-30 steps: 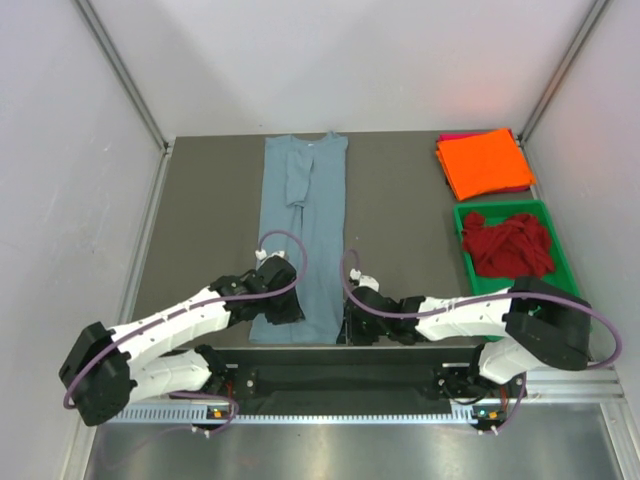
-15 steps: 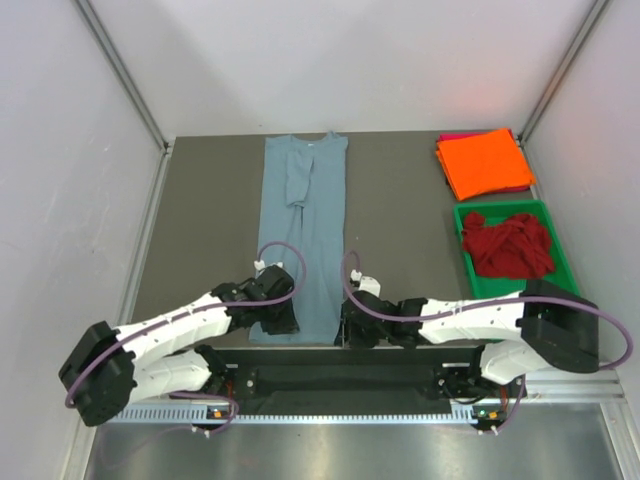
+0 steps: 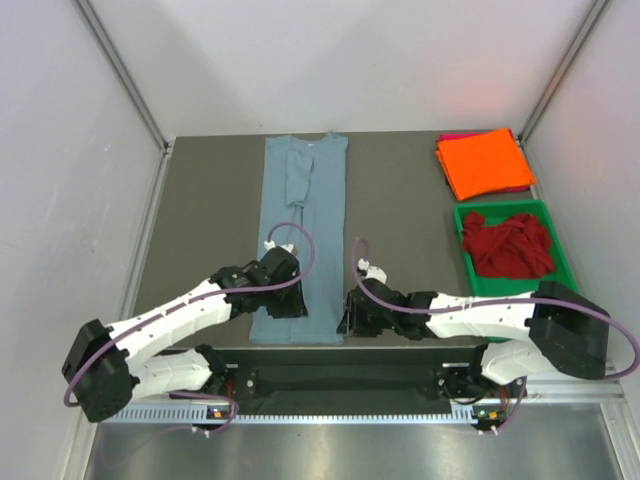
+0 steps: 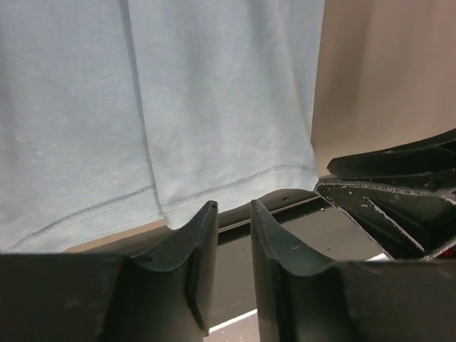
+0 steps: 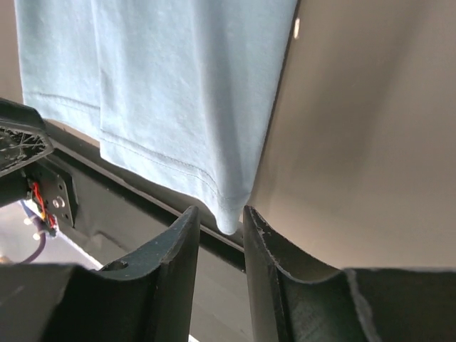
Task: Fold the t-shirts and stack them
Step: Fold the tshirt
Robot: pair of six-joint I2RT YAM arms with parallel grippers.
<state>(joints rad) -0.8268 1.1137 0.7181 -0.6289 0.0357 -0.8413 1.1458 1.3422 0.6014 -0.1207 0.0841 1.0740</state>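
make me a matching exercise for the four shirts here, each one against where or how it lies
Things
1. blue-grey t-shirt
2. orange t-shirt
3. dark red t-shirt
4. magenta-pink t-shirt

Places or states
A. crumpled inside the green tray
B. long narrow strip, lying flat in the middle
C. only an edge shows, under another shirt
D. folded square, top of the far right stack

Pairs: 1-B, 2-D, 3-A, 4-C

Blue-grey shirt [image 3: 305, 240], orange shirt [image 3: 485, 163], dark red shirt [image 3: 508, 245], green tray [image 3: 562, 262].
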